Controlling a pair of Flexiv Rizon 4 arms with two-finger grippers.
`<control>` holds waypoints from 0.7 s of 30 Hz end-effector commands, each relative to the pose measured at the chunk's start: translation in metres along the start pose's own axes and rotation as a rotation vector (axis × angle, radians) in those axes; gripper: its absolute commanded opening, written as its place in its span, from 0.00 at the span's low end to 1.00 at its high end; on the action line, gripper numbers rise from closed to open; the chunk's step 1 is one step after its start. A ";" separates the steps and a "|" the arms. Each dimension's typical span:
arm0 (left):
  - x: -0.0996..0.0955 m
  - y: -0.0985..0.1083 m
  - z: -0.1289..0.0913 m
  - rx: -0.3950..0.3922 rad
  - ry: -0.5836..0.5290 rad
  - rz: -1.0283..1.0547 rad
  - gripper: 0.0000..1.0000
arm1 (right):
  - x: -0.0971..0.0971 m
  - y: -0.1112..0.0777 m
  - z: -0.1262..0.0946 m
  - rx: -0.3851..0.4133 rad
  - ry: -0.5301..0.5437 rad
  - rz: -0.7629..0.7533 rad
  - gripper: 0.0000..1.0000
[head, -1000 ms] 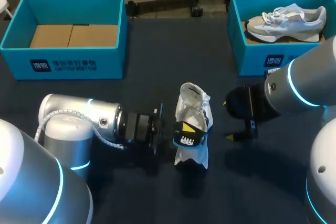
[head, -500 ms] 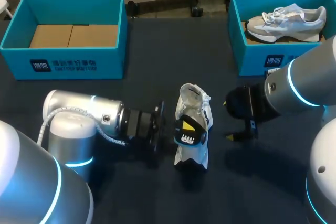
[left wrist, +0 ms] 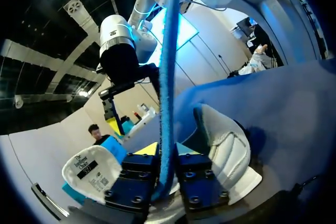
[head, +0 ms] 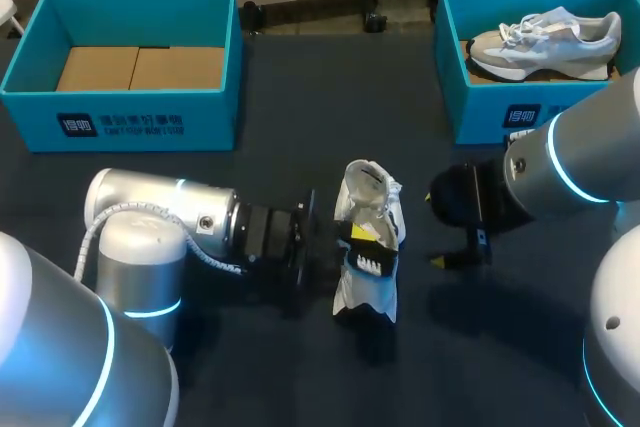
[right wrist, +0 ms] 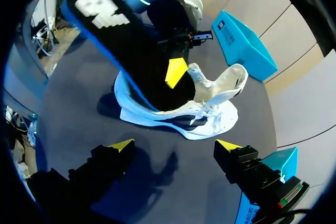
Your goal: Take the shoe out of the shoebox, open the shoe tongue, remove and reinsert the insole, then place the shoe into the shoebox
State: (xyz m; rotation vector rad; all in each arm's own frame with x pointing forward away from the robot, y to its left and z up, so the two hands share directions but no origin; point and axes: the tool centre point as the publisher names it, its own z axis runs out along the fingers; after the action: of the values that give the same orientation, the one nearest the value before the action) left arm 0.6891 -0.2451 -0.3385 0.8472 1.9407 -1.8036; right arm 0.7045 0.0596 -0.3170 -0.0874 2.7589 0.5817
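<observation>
A white shoe (head: pixel 368 299) (right wrist: pixel 210 115) lies on the dark table's middle, its opening facing up. My left gripper (head: pixel 357 243) (left wrist: pixel 167 176) reaches in from the left, shut on the insole (head: pixel 370 261) (left wrist: pixel 168 77) (right wrist: pixel 118 35). The insole is black with white print and a blue edge. It stands on edge, its lower end down inside the shoe. One yellow fingertip (right wrist: pixel 176 72) of that gripper shows against the insole. My right gripper (head: pixel 448 255) (right wrist: pixel 175 148) hangs open and empty just right of the shoe, apart from it.
A blue shoebox (head: pixel 500 112) at the back right holds a second grey-white shoe (head: pixel 545 42). Another blue box (head: pixel 120 119) (right wrist: pixel 244 45) at the back left shows only its cardboard floor. Bare dark table lies in front of the shoe.
My left arm has pushed a little to the right, carrying the insole further over and into the shoe. The right arm has stayed still.
</observation>
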 end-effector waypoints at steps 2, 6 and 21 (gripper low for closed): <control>-0.001 -0.012 -0.001 0.007 -0.003 0.007 0.34 | 0.001 -0.001 -0.001 -0.004 -0.001 -0.001 1.00; -0.002 -0.015 -0.001 0.012 -0.004 0.015 0.33 | 0.001 -0.001 -0.001 -0.004 -0.001 -0.001 1.00; 0.012 -0.034 -0.008 0.015 0.017 0.013 0.25 | 0.001 -0.001 -0.001 -0.004 -0.001 -0.001 1.00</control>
State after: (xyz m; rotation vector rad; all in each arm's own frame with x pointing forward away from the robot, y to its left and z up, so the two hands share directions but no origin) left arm 0.6636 -0.2392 -0.3206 0.8810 1.9205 -1.8204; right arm 0.7046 0.0596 -0.3171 -0.0875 2.7589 0.5819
